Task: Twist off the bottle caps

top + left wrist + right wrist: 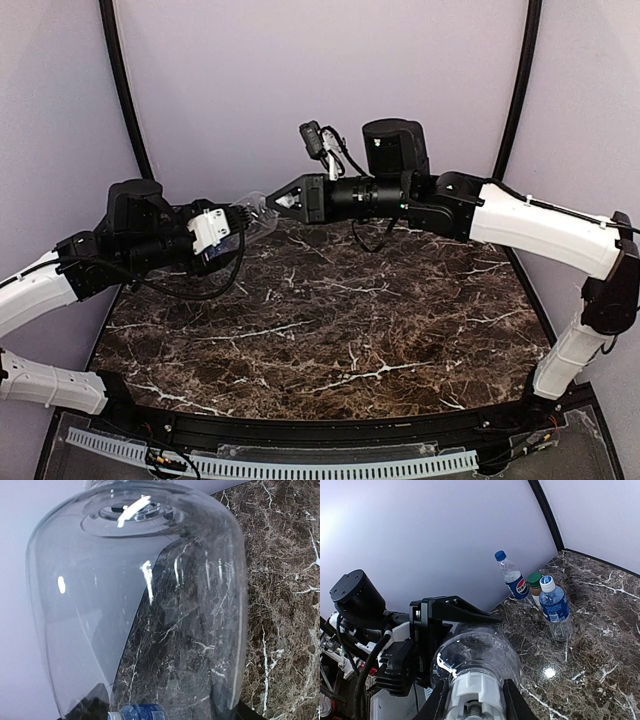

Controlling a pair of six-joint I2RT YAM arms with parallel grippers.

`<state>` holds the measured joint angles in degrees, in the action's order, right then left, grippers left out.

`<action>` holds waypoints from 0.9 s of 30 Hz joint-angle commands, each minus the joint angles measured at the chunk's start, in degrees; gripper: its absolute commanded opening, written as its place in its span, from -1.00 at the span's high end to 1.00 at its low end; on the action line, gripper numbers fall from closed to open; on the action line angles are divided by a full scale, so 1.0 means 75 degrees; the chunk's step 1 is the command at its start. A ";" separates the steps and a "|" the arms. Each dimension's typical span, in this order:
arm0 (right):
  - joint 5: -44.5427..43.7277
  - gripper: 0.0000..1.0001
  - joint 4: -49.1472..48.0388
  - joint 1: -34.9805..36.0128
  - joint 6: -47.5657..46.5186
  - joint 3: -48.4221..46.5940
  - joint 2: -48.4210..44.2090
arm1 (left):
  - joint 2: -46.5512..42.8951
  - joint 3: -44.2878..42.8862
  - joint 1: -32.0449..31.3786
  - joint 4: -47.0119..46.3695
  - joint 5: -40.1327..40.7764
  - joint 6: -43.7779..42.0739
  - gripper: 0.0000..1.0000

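The left fingers (pixel 462 611) reach in from the left and straddle the body of the unlabelled bottle (pixel 252 214). The bottle is tilted in the air, cap end higher, above the far left of the counter (pixel 330 330). One black finger runs along the bottle's upper side, but I cannot tell whether the pair is pressing on it or standing slightly slack. The left wrist view shows mostly clear plastic, with dark fingertips at the bottom edge.

At the bottle's right end is its white cap (pixel 469 694). The right fingers (pixel 438 703), coming from the right, are closed on either side of the cap.

In the right wrist view three more bottles stand close together at the far edge of the counter, beside the wall. From left to right they are the Pepsi bottle (pixel 514 582) with a blue cap (pixel 500 555), the short bottle (pixel 536 594) with a green cap (pixel 534 578), and the blue-labelled bottle (pixel 555 612) with a pale cap (pixel 547 583). All three are upright and capped, and the overhead view mostly hides them.

The step in hand looks like unscrewing the first cap, with the other three bottles still to do. The next move calls for the left fingers to clamp the body firmly enough that it cannot spin. The right wrist then has to turn the cap about the bottle's long axis, letting go and taking a new hold whenever the wrist runs out of rotation. The clear wall looks thin, so squeezing too hard could buckle it.
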<state>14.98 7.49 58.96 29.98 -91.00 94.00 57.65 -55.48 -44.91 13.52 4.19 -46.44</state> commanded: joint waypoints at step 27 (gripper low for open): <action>0.1146 -0.11 -0.1361 -0.0503 0.2044 0.0797 -0.0226 | -0.0058 0.0742 -0.0082 -0.3314 0.1610 -0.5693 -0.19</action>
<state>21.56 -0.49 55.37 44.64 -84.16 91.02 57.41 -50.19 -45.04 -9.34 15.53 -87.96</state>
